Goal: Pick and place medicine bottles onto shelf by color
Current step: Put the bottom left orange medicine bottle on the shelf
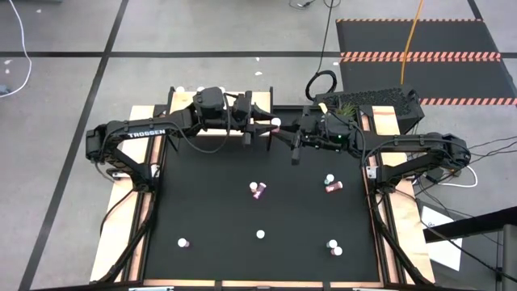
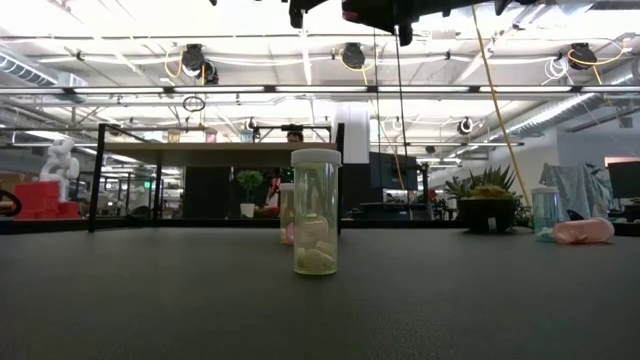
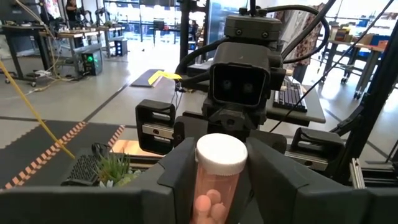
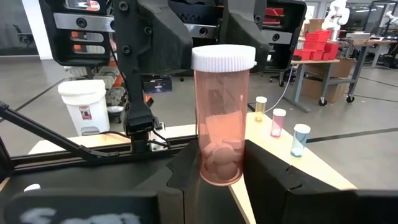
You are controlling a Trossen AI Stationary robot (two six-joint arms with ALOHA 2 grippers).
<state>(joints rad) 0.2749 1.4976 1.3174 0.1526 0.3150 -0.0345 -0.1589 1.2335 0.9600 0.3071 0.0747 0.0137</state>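
Observation:
Over the shelf [image 1: 212, 139] at the table's far edge, my two grippers meet around one pink medicine bottle [image 4: 222, 112] with a white cap [image 1: 275, 123]. My left gripper [image 3: 221, 171] comes from the table's left and is shut on its upper part. My right gripper [image 4: 222, 171] comes from the right and is shut on its lower part. Three small bottles, yellow [image 4: 260, 107], pink [image 4: 278, 122] and blue [image 4: 300, 139], stand upright on the light wood. Other bottles [image 1: 257, 191] stand or lie on the black table [image 1: 210, 210]. My left gripper pinches the bottle's upper part [image 3: 200, 182], at and just under the white cap, between its two fingers. The fingers lie level, coming from the table's left side. The bottle stands upright, clear of the shelf. My right gripper pinches the bottle's lower part [image 4: 208, 167] between its two fingers, which lie level and come from the table's right side. The bottle stands upright with its cap up and pills on its bottom, lifted clear.
A pale bottle [image 2: 316, 212] stands upright mid-table. A pink one [image 2: 583, 231] lies on its side beside a bluish upright one [image 2: 545, 212] at the right. More bottles [image 1: 183, 242] [image 1: 334, 247] stand nearer the front. A potted plant [image 1: 339, 105] sits at the far right.

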